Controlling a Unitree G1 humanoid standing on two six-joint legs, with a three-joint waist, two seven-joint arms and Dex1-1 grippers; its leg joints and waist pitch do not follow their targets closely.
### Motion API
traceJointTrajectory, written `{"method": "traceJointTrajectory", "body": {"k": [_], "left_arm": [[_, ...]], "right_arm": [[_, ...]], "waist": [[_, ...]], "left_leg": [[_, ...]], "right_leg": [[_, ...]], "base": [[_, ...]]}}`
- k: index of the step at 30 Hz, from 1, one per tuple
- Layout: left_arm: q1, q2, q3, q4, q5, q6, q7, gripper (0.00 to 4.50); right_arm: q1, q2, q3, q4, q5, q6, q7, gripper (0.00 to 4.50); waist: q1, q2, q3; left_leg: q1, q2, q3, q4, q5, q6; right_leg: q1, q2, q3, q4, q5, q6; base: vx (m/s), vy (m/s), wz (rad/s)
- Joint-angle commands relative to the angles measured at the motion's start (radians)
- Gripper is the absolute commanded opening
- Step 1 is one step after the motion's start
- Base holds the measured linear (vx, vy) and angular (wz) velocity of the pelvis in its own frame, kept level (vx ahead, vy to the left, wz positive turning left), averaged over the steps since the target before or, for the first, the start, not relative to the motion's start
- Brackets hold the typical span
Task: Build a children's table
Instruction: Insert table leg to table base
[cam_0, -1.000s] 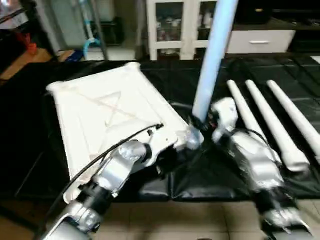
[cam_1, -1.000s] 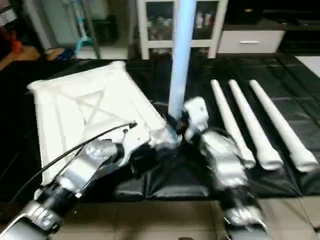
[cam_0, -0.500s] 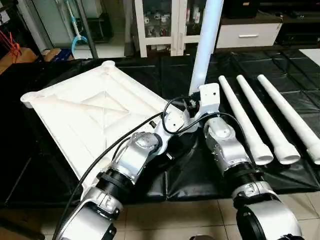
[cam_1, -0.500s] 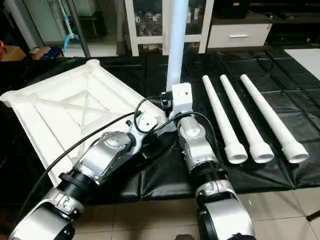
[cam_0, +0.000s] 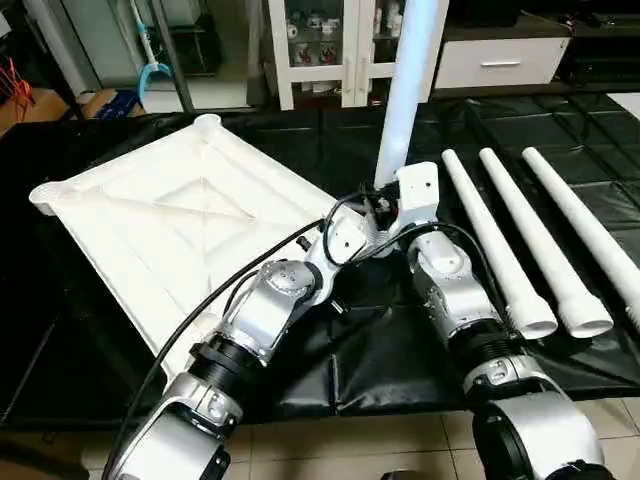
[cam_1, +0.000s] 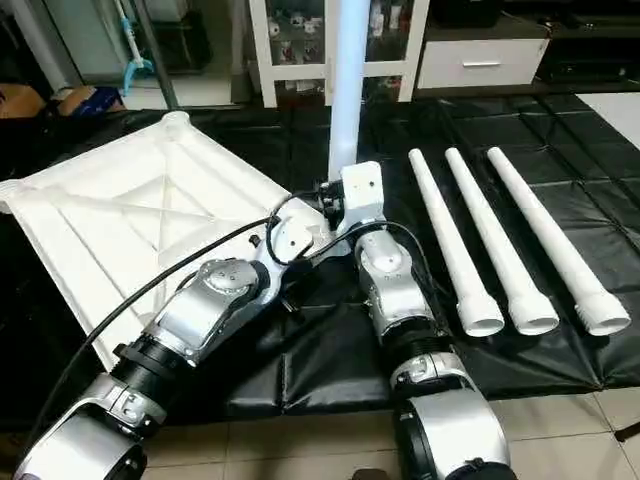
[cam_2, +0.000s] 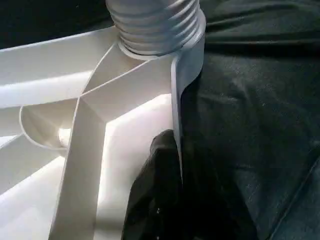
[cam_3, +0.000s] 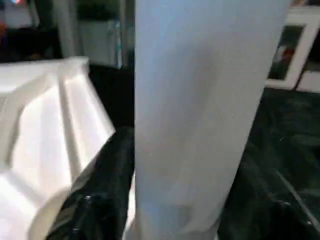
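Observation:
The white tabletop (cam_0: 180, 220) lies upside down on the black mat, ribs up, with round sockets at its corners. One white leg (cam_0: 405, 90) stands upright in the near right corner socket, and its ribbed base (cam_2: 155, 25) sits in that socket. My left gripper (cam_2: 175, 150) is shut on the tabletop's rim just beside that corner, with one black finger (cam_2: 155, 190) inside the rim. My right gripper (cam_0: 388, 200) is at the upright leg (cam_3: 200, 100) low down, close to the socket. Three more legs (cam_0: 545, 235) lie side by side on the mat to the right.
A white glass-door cabinet (cam_0: 340, 50) and a white drawer unit (cam_0: 500, 60) stand behind the mat. The black mat (cam_0: 380, 360) ends at a tiled floor (cam_0: 350, 440) in front. A blue object (cam_0: 150, 80) lies at the back left.
The whole picture has shifted and steadied, so the camera moved. The leg still stands in the same corner socket, and both arms stay at it.

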Motion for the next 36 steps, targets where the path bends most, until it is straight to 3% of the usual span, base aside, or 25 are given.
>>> {"method": "traceJointTrajectory", "body": {"k": [1,5,7,11,13,14,19,25,31,36], "left_arm": [[0.010,0.030,0.000,-0.014,0.013,0.000,-0.006,0.00],[0.021,0.042,-0.008,-0.027,0.011,-0.004,-0.024,0.00],[0.029,0.051,-0.011,-0.035,0.009,-0.010,-0.038,0.00],[0.040,0.066,-0.025,-0.048,0.004,-0.040,-0.075,0.00],[0.061,0.087,-0.043,-0.075,-0.003,-0.060,-0.124,0.00],[0.071,0.097,-0.053,-0.087,-0.006,-0.076,-0.148,0.00],[0.133,0.155,-0.103,-0.169,-0.028,-0.138,-0.276,0.00],[0.179,0.187,-0.113,-0.240,-0.086,-0.145,-0.385,0.00],[0.188,0.192,-0.110,-0.258,-0.104,-0.141,-0.409,0.00],[0.188,0.194,-0.108,-0.264,-0.107,-0.136,-0.418,0.00]], "right_arm": [[0.003,-0.002,-0.010,-0.015,0.026,0.005,0.035,2.78],[0.016,-0.018,-0.017,-0.066,0.049,0.007,0.090,3.05],[0.035,-0.035,-0.023,-0.122,0.073,0.023,0.132,3.24],[0.066,-0.059,-0.023,-0.187,0.095,0.039,0.191,3.59],[0.095,-0.090,-0.017,-0.240,0.108,0.062,0.246,3.73],[0.106,-0.104,-0.015,-0.261,0.113,0.074,0.269,3.86],[0.173,-0.201,-0.010,-0.363,0.157,0.181,0.418,3.86],[0.282,-0.323,0.046,-0.471,0.221,0.273,0.693,3.86],[0.323,-0.377,0.074,-0.485,0.213,0.269,0.789,3.86],[0.309,-0.388,0.076,-0.456,0.196,0.260,0.798,3.86]], "waist": [[0.012,-0.003,-0.065],[0.023,0.000,-0.067],[0.031,0.000,-0.069],[0.048,0.000,-0.072],[0.055,0.006,-0.071],[0.060,0.003,-0.070],[0.083,0.011,-0.068],[0.116,0.010,-0.064],[0.114,0.003,-0.062],[0.115,0.004,-0.065]], "left_leg": [[0.008,0.034,-0.007,-0.069,-0.148,0.163],[0.010,0.035,-0.006,-0.066,-0.121,0.169],[0.010,0.034,-0.007,-0.059,-0.063,0.190],[0.014,0.034,-0.005,-0.055,-0.026,0.215],[0.015,0.034,-0.005,-0.055,-0.033,0.210],[0.015,0.035,-0.006,-0.056,-0.047,0.209],[0.019,0.037,-0.006,-0.061,-0.091,0.182],[0.028,0.041,0.002,-0.072,-0.192,0.111],[0.020,0.038,0.003,-0.075,-0.227,0.094],[0.019,0.037,0.003,-0.069,-0.182,0.109]], "right_leg": [[0.061,-0.023,0.008,-0.036,-0.048,-0.281],[0.060,-0.023,0.009,-0.031,-0.029,-0.280],[0.061,-0.022,0.009,-0.025,0.024,-0.280],[0.059,-0.021,0.010,-0.023,0.041,-0.283],[0.058,-0.021,0.011,-0.023,0.027,-0.286],[0.061,-0.020,0.011,-0.025,0.014,-0.283],[0.059,-0.018,0.014,-0.026,-0.027,-0.272],[0.050,-0.016,0.021,-0.033,-0.101,-0.255],[0.052,-0.021,0.021,-0.037,-0.161,-0.231],[0.051,-0.022,0.021,-0.037,-0.157,-0.226]], "base": [[0.000,0.000,0.00],[0.000,0.000,0.00],[0.000,0.000,0.00],[0.000,0.000,0.00],[0.000,0.000,0.00],[0.000,0.000,0.00],[0.000,0.000,0.00],[0.000,0.000,0.00],[0.000,0.000,0.00],[0.000,0.000,0.00]]}}
